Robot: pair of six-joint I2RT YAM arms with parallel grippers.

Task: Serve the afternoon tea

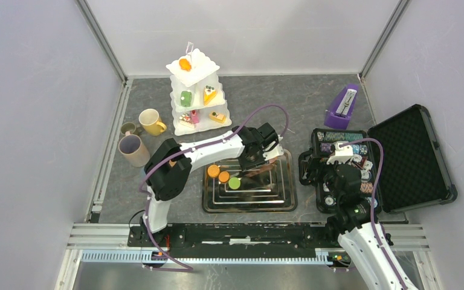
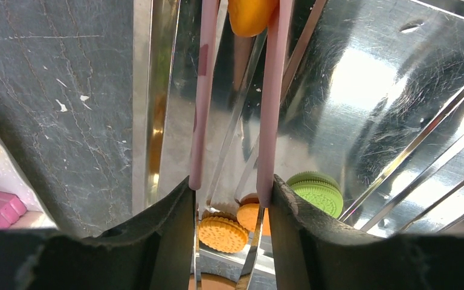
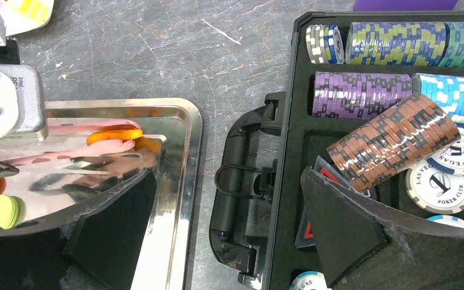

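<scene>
Left end effector (image 2: 232, 199): clenched on the pink tongs (image 2: 272, 90), whose arms are squeezed between its fingers (image 2: 169, 241); held above the silver tray (image 1: 278, 202)
Held orange biscuit (image 2: 251, 15): pinched at the tongs' tips, straight ahead of the left end effector
Tray biscuits: two orange biscuits (image 1: 214, 171) and a green biscuit (image 1: 234, 183) are laid on the tray's left part
Right end effector (image 3: 225, 181): spread wide, nothing grasped; hung over the left edge of the black case (image 3: 278, 151)
Stand (image 1: 194, 90): set at the back of the surface, well apart from both end effectors

Three mugs (image 1: 152, 122), one stand (image 1: 202, 67), one tray (image 1: 251, 209).
</scene>
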